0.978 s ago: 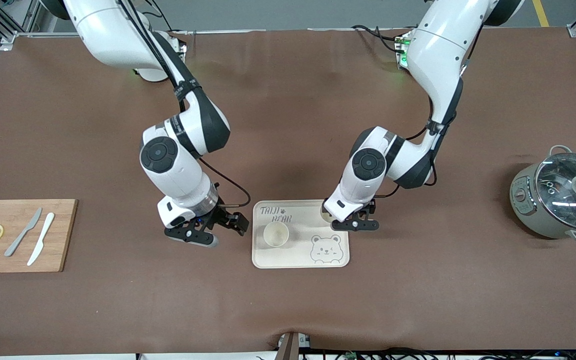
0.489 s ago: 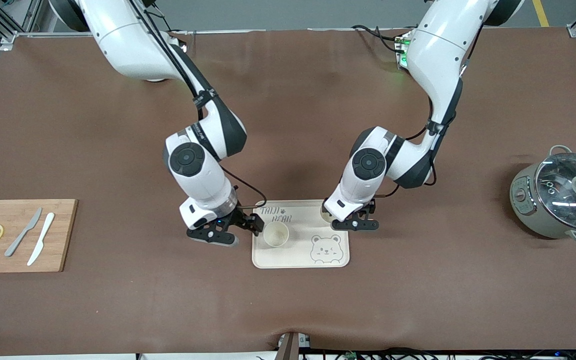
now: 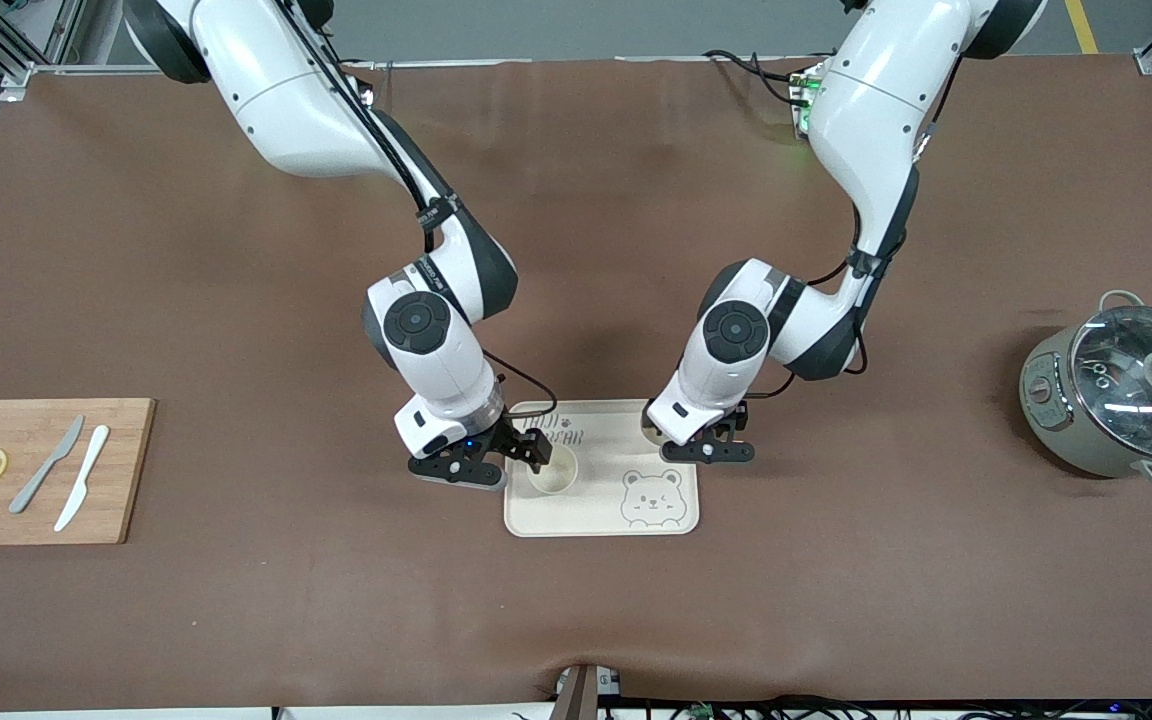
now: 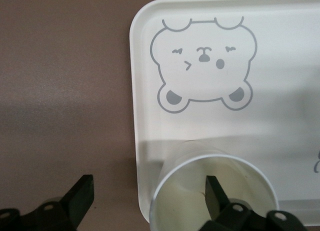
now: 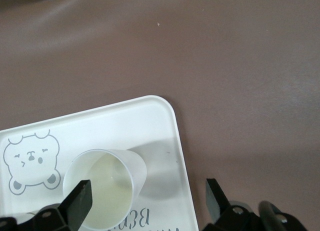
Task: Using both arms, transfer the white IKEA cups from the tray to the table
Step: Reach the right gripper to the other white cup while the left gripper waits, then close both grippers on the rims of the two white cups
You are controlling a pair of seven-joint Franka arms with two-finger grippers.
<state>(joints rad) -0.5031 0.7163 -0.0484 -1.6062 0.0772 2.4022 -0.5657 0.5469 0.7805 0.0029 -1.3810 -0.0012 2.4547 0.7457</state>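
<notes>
Cream tray (image 3: 601, 520) lettered "TAIJI BEAR", grey bear face (image 4: 202, 66)

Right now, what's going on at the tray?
The right gripper is open at one white cup on the tray. The left gripper is open at the other cup, with one finger inside its rim. Neither cup is gripped or lifted yet.

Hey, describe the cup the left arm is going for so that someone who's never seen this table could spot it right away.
Find the cream tray with the bear drawing in the middle of the table. Two small white cups stand on it. The one you want sits at the tray corner farther from the front camera, toward the left arm's end, with one finger of the left gripper inside its rim; the other cup stands near the lettering.
</notes>
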